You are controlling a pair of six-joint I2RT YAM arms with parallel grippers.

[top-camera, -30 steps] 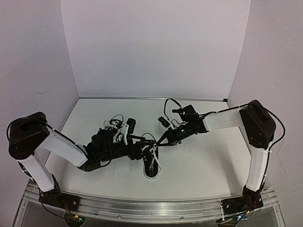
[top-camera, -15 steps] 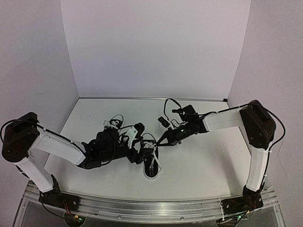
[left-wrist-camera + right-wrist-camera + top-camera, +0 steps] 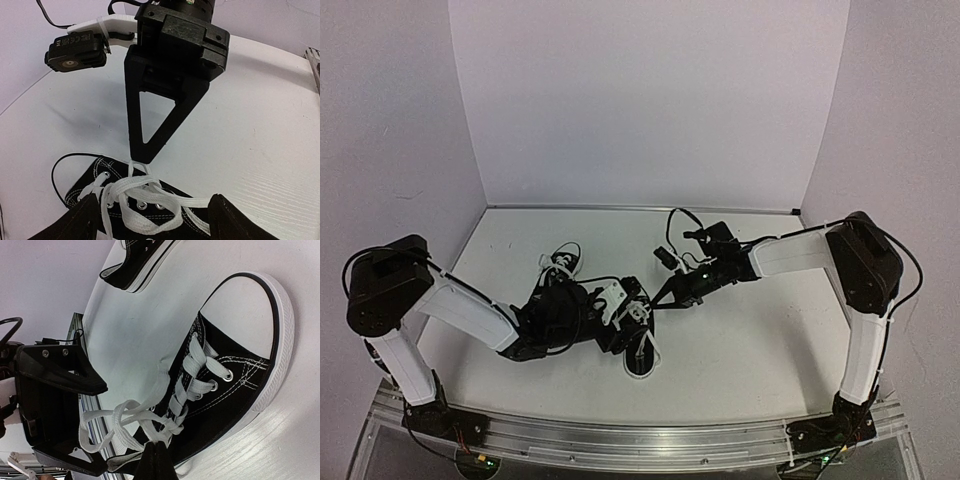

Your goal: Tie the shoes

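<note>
A: Scene?
B: Top view: white table (image 3: 760, 340), lavender walls (image 3: 640, 100). One shoe (image 3: 641, 358) sits low centre. The second shoe (image 3: 560, 264) lies left of centre, apart from the first.
A: Arms?
B: Just above that low-centre shoe in the frame is the left gripper (image 3: 628, 312). From the right comes the right gripper (image 3: 658, 300), its tip close beside the left one. Can't read the finger gaps from up here.
A: Left wrist cam?
B: Tabletop fills the background. The left gripper (image 3: 150, 220) has its fingers (image 3: 75, 220) in the two bottom corners, spread wide, with the shoe (image 3: 85, 187) between them. The right gripper (image 3: 138, 158) drops in from the top, tip on the white lace (image 3: 145, 192) at centre.
A: Right wrist cam?
B: Table and wall again. The right gripper (image 3: 156, 462) is at bottom centre, tips pressed together, pinching the white lace (image 3: 160, 427). The shoe (image 3: 235, 375) runs centre to right, toe cap (image 3: 245, 305) upper right. The left gripper (image 3: 106, 427) is at lower left, fingers gaping. The second shoe (image 3: 142, 262) is cut off by the top edge.
</note>
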